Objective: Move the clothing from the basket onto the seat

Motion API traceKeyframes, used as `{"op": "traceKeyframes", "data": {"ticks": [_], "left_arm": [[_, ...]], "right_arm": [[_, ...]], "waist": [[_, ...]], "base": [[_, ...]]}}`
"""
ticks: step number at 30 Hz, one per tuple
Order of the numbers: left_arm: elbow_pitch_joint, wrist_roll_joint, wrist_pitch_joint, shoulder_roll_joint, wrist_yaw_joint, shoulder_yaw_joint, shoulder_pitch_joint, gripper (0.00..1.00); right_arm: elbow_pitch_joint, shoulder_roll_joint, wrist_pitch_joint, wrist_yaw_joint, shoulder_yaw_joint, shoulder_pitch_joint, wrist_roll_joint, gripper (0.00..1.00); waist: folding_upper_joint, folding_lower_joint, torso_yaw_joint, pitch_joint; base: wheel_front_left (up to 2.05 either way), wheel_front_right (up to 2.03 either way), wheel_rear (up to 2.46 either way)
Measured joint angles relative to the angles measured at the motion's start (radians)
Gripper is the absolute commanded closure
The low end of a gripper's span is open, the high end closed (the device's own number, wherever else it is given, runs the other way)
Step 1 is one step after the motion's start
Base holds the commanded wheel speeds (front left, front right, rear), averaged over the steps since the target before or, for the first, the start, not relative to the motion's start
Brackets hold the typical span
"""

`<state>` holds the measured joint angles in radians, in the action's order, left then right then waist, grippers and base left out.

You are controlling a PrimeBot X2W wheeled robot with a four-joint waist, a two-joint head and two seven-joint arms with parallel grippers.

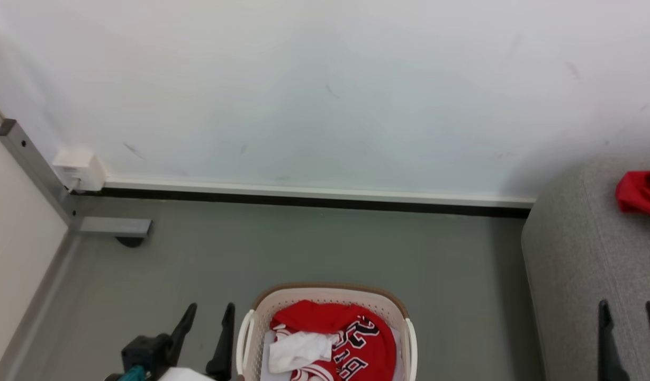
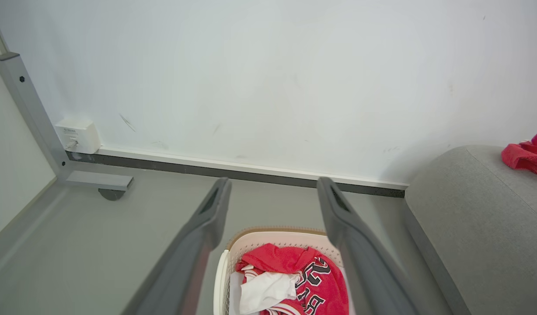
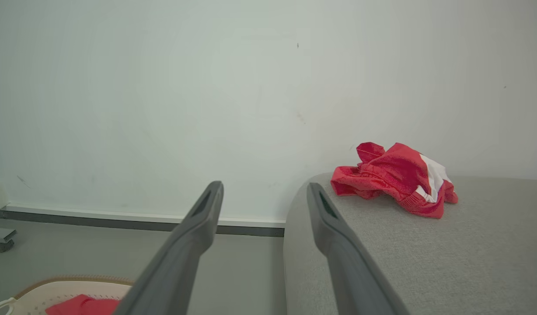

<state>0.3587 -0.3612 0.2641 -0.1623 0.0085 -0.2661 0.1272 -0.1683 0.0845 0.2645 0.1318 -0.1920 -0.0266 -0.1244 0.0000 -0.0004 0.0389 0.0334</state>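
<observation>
Clothing [image 1: 357,344] lies in the basket [image 1: 327,295] between left gripper [image 1: 209,311] and right gripper [image 1: 628,308], both spread apart, empty.

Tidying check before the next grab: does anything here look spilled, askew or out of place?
Nothing stands out. The jerseys lie crumpled inside the upright basket, none over the rim or on the floor; one red garment sits bunched on the seat. The wall has faint scuffs only.

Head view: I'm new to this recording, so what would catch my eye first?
The bright red jerseys heaped in the cream basket at the bottom centre stand out against the grey floor. Another red garment lies on the grey sofa at the right edge.
</observation>
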Motion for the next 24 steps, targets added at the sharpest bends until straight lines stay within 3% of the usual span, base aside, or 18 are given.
{"op": "traceKeyframes", "data": {"ticks": [9, 24], "left_arm": [[-0.010, 0.065, 0.000, 0.044, -0.022, 0.091, -0.075, 0.00], [0.017, 0.125, 0.000, 0.080, -0.083, 0.149, -0.088, 0.00]], "right_arm": [[-0.017, -0.028, 0.000, 0.000, 0.100, -0.062, -0.046, 0.00], [-0.053, -0.034, 0.000, 0.000, 0.131, -0.065, -0.070, 0.00]], "waist": [[0.0001, 0.0002, 0.014, -0.060], [0.0000, 0.0003, 0.004, -0.080]], "base": [[0.00, 0.00, 0.00], [0.00, 0.00, 0.00]]}}
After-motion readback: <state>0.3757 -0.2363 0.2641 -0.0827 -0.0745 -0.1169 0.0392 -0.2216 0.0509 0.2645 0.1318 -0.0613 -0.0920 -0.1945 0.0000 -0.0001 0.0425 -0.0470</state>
